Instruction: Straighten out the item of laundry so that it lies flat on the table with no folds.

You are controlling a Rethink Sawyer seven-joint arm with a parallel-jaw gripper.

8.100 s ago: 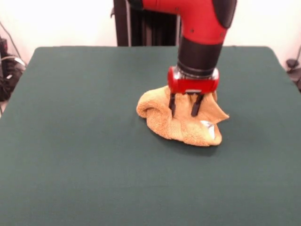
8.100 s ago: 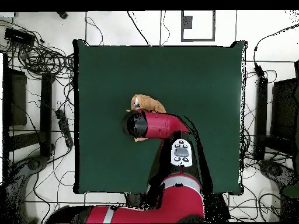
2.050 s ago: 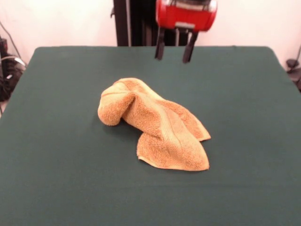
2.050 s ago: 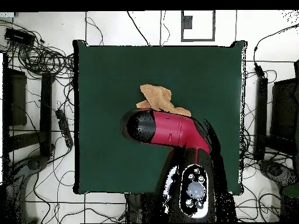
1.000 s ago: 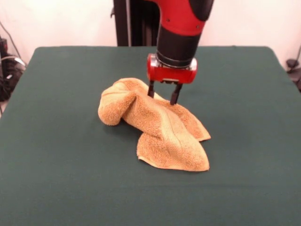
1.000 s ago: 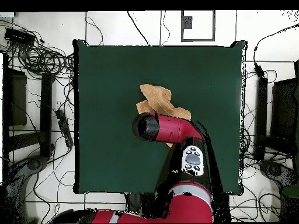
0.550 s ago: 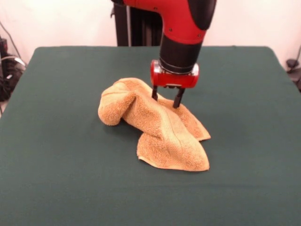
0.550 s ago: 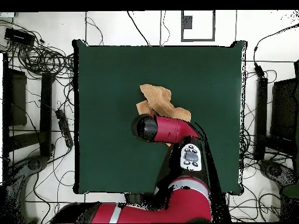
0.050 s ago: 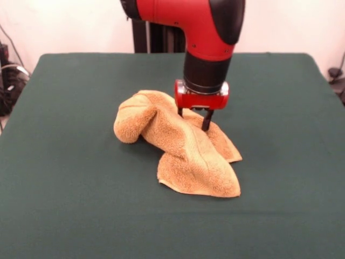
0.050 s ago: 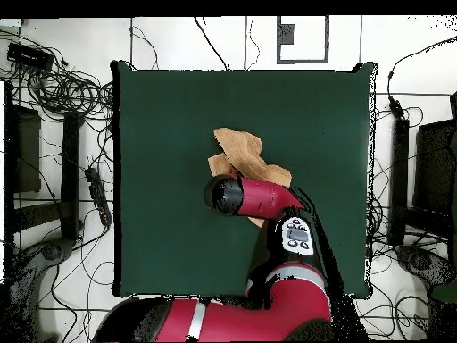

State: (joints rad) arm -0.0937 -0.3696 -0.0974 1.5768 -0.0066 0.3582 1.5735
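Wide green table [image 9: 64, 205], mostly bare. Near its middle, crumpled orange towel [image 9: 186, 156]: rolled lump at one end, folded flap spread toward the camera, so far from flat. Above the raised fold, gripper [image 9: 193, 118] pointing straight down, jaws apart astride the ridge, tips touching cloth, likely placed to pinch there and pull open.

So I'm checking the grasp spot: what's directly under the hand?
The crumpled towel lies under the hand, whose open tips reach its upper fold. The overhead view shows only the arm there; the contact is covered.
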